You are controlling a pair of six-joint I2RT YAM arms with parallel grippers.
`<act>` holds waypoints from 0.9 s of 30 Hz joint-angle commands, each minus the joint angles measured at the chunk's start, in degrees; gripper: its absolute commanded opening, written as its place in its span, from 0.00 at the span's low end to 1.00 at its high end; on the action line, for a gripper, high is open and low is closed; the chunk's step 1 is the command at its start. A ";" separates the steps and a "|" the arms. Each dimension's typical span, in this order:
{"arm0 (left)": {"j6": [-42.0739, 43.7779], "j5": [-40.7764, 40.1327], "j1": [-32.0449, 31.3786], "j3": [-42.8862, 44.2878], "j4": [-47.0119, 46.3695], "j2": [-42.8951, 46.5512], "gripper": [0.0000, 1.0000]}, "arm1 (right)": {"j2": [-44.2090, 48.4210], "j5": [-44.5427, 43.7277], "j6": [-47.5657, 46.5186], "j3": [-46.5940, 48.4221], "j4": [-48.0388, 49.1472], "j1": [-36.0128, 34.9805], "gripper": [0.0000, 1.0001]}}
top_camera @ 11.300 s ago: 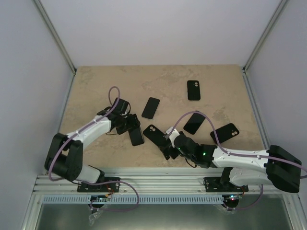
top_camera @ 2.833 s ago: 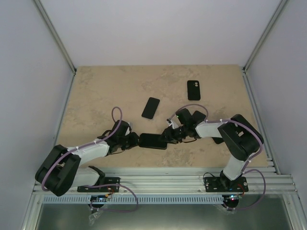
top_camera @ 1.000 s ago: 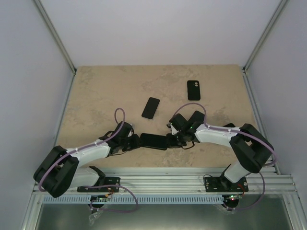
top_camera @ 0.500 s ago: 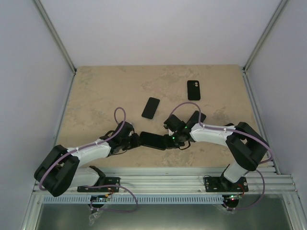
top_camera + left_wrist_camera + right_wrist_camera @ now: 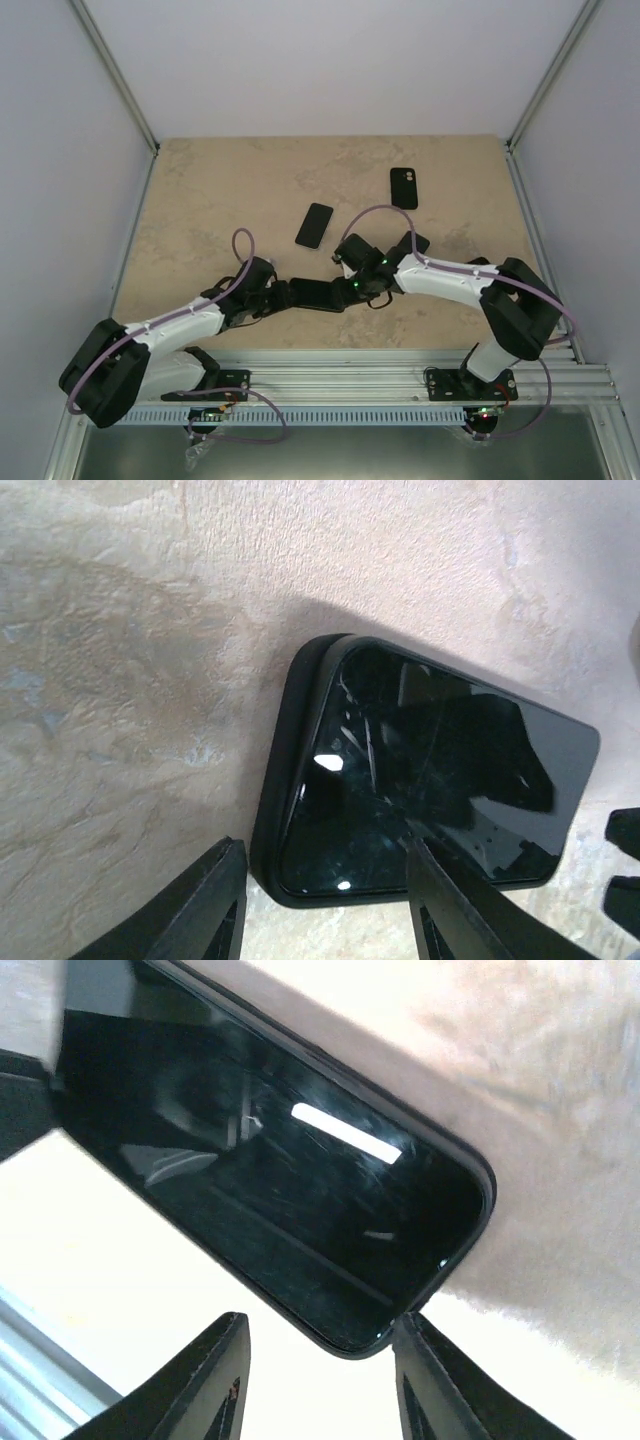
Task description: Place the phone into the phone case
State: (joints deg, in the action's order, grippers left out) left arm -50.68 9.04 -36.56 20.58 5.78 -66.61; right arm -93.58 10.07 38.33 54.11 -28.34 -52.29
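Observation:
The black phone lies screen up on the table, seated in the black phone case, whose rim frames the glass. My left gripper is at its left end, open; in the left wrist view its fingers straddle the cased phone's near corner, the left one clear of the case. My right gripper is at the right end, also open. In the right wrist view the phone has a rounded corner between my right fingers without touching them.
A bare black phone lies just beyond the cased one. A black case with camera holes sits at the back right. Another dark phone or case shows partly behind the right arm. Metal rails border the table's near edge.
Both grippers have opened and let go of the cased phone's ends. The right gripper has moved lower. The phone stays where it was.

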 commanded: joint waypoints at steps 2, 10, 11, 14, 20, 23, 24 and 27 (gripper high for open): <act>-1.94 0.00 -0.43 -1.38 2.81 4.02 0.48 | 4.10 3.69 -6.33 1.47 0.78 3.71 0.48; -5.36 2.50 -3.43 -3.51 0.93 6.81 0.58 | 1.44 9.17 -14.41 3.42 4.18 8.50 0.67; -6.10 3.06 -3.94 -3.97 -0.17 6.65 0.59 | 0.72 10.29 -15.21 3.67 4.89 9.18 0.69; -8.04 3.84 -5.55 -5.01 -2.78 6.03 0.61 | -2.16 13.04 -17.21 4.81 6.12 10.81 0.74; -8.52 3.96 -6.42 -5.20 -4.13 4.72 0.70 | -7.70 16.63 -19.55 7.07 7.10 11.68 0.79; -9.05 5.16 -6.42 -5.69 -7.24 2.63 0.75 | -9.14 17.70 -19.76 7.10 7.51 11.64 0.81; -9.15 5.35 -6.42 -5.72 -8.07 1.83 0.77 | -9.42 18.06 -19.76 6.88 7.72 11.69 0.81; -8.86 5.34 -6.42 -5.41 -9.32 -0.61 0.82 | -9.90 19.09 -19.71 5.97 8.31 11.71 0.82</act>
State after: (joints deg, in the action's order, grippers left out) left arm -59.02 13.63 -42.65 16.29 -2.61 -64.20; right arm -102.78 26.22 20.03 60.14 -21.58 -40.62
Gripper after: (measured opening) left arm 0.797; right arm 0.815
